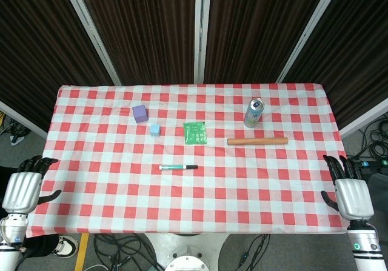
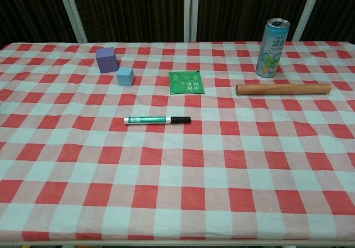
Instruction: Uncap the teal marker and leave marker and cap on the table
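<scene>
The teal marker (image 1: 177, 167) (image 2: 156, 120) lies flat near the middle of the red-and-white checked table (image 1: 121, 186), its dark cap end pointing right and the cap on. My left hand (image 1: 25, 186) hangs beside the table's left edge, fingers apart and holding nothing. My right hand (image 1: 348, 189) hangs off the right edge, likewise open and empty. Both are far from the marker. The chest view shows neither hand.
Behind the marker lies a green packet (image 1: 195, 132) (image 2: 185, 83). A purple cube (image 1: 140, 113) (image 2: 106, 59) and small blue cube (image 1: 155, 130) (image 2: 125, 76) sit back left. A drink can (image 1: 253, 113) (image 2: 272, 47) and wooden rod (image 1: 257, 141) (image 2: 283, 89) are back right.
</scene>
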Action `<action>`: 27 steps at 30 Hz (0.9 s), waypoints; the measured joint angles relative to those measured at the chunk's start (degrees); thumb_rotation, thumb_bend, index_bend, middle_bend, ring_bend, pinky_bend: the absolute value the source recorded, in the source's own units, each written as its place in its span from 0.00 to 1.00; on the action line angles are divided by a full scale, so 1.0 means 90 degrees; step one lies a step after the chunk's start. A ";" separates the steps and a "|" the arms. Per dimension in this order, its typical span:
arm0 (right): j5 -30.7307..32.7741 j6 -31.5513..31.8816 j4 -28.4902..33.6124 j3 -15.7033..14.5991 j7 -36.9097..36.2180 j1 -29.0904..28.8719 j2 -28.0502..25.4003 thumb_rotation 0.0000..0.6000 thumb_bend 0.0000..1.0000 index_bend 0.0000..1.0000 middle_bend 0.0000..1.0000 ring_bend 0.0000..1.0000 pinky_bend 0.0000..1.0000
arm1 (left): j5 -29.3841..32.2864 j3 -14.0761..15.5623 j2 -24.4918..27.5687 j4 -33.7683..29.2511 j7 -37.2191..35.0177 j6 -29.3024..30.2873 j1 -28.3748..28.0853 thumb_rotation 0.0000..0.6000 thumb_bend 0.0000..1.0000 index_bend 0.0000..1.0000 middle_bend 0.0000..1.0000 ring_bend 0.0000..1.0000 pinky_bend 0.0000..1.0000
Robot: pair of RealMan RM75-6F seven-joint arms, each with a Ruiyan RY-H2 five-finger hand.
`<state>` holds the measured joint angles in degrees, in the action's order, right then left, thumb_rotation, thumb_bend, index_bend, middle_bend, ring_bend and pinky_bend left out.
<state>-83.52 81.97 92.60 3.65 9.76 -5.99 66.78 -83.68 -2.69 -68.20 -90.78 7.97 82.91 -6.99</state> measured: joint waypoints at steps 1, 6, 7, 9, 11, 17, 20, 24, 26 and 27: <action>-0.0001 -0.0001 0.0028 0.0004 0.0021 -0.0005 -0.0015 1.00 0.15 0.02 0.11 0.00 0.08 | -0.0003 0.0012 0.0000 0.0006 0.0004 -0.0011 0.0000 1.00 0.07 0.25 0.26 0.16 0.21; -0.0017 -0.0021 0.0077 -0.0004 0.0044 -0.0020 -0.0026 1.00 0.15 0.02 0.11 0.00 0.08 | -0.0005 0.0032 -0.0023 -0.0010 0.0010 -0.0058 -0.0013 1.00 0.07 0.25 0.26 0.16 0.21; -0.0019 -0.0019 0.0077 -0.0002 0.0040 -0.0022 -0.0026 1.00 0.15 0.02 0.11 0.00 0.08 | 0.0000 0.0024 -0.0021 -0.0016 0.0017 -0.0074 -0.0027 1.00 0.07 0.25 0.26 0.16 0.22; -0.0020 0.0000 0.0065 0.0011 0.0040 -0.0024 -0.0023 1.00 0.15 0.02 0.11 0.00 0.08 | 0.0032 -0.0014 -0.0018 -0.0030 0.0059 -0.0112 -0.0068 1.00 0.07 0.25 0.26 0.16 0.22; -0.0002 0.0005 0.0051 0.0029 0.0029 -0.0028 -0.0007 1.00 0.15 0.02 0.11 0.00 0.08 | 0.0098 -0.0059 -0.0029 -0.0056 0.0102 -0.0130 -0.0090 1.00 0.07 0.25 0.26 0.16 0.22; 0.0054 -0.0092 0.0026 0.0032 0.0070 -0.0068 0.0010 1.00 0.15 0.02 0.11 0.00 0.08 | 0.0348 -0.0178 -0.0137 -0.0227 0.0324 -0.0227 -0.0164 1.00 0.07 0.25 0.26 0.17 0.32; 0.0082 -0.0086 0.0074 0.0063 0.0080 -0.0079 -0.0020 1.00 0.15 0.02 0.11 0.00 0.08 | 0.0461 -0.0307 -0.0249 -0.0429 0.0312 -0.0284 -0.0256 1.00 0.07 0.25 0.27 0.22 0.39; 0.0098 -0.0077 0.0191 0.0101 0.0163 -0.0100 -0.0094 1.00 0.15 0.02 0.10 0.00 0.08 | 0.0569 -0.0501 -0.0442 -0.0726 0.0646 -0.0458 -0.0536 1.00 0.07 0.27 0.33 0.27 0.44; 0.0105 -0.0065 0.0302 0.0133 0.0230 -0.0118 -0.0142 1.00 0.15 0.02 0.10 0.00 0.08 | 0.0663 -0.0601 -0.0583 -0.0915 0.0947 -0.0586 -0.0714 1.00 0.07 0.30 0.36 0.30 0.47; 0.0108 -0.0060 0.0352 0.0148 0.0265 -0.0127 -0.0163 1.00 0.15 0.02 0.10 0.00 0.08 | 0.0778 -0.0679 -0.0709 -0.1066 0.1183 -0.0703 -0.0858 1.00 0.07 0.30 0.36 0.30 0.48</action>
<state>-82.55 81.42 95.77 4.98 12.15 -7.14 65.31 -76.68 -8.80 -74.58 -100.38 18.62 76.59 -14.71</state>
